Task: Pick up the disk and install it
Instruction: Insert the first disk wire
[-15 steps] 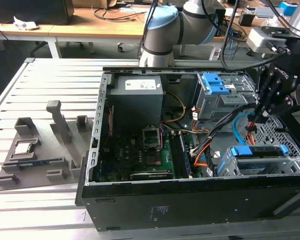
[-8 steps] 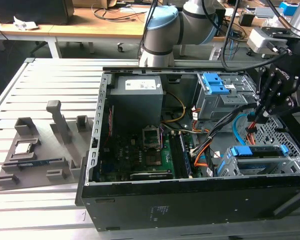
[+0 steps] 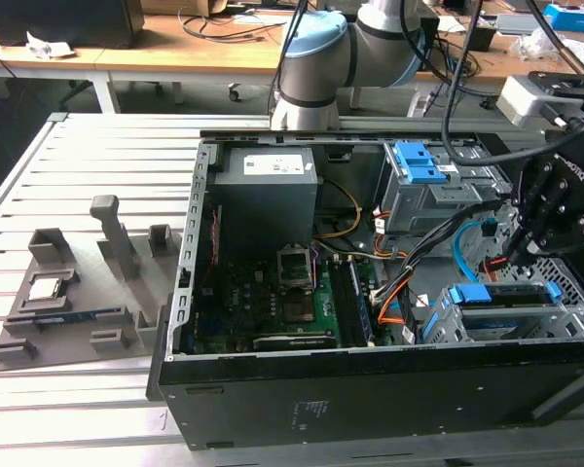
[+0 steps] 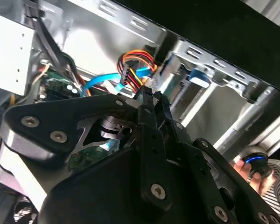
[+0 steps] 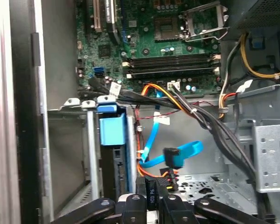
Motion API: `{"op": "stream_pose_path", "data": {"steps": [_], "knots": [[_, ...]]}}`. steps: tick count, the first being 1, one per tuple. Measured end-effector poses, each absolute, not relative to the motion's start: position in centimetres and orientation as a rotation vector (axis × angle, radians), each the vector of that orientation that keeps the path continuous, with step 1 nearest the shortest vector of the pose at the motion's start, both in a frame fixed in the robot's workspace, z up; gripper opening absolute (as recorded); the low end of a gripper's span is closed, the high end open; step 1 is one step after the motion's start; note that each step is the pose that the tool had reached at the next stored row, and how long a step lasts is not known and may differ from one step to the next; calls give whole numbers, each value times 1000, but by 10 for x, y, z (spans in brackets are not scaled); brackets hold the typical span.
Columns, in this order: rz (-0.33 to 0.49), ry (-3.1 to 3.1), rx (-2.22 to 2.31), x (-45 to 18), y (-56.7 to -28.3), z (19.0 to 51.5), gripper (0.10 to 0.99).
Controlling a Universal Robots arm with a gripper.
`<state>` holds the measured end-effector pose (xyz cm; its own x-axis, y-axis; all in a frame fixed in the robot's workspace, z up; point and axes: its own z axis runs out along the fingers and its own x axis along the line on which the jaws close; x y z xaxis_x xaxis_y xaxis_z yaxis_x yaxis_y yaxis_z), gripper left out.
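Observation:
The disk sits in the lower drive cage at the front right corner of the open computer case, with its blue frame showing along the top. In the first wrist view the disk is edge-on, a blue tab over a dark body in the cage slot. My gripper hangs just above and behind that cage, apart from the disk. Its black fingers are closed on a black cable plug held between them. The black cable plug with orange and yellow wires is right at the tips.
A blue data cable and a thick black wire bundle cross the bay beside the cage. A second grey cage with a blue latch stands behind. A grey fixture holds small parts outside the case. A person's hand is nearby.

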<state>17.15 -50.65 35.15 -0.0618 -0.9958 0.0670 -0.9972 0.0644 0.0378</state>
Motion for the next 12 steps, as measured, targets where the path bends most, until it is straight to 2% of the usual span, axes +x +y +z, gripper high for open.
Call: {"op": "stream_pose_path", "data": {"steps": [6, 12], "knots": [[63, -2221, 2083, 171, -525, 351, 196], [68, -2218, 2081, 171, -527, 351, 196]]}}
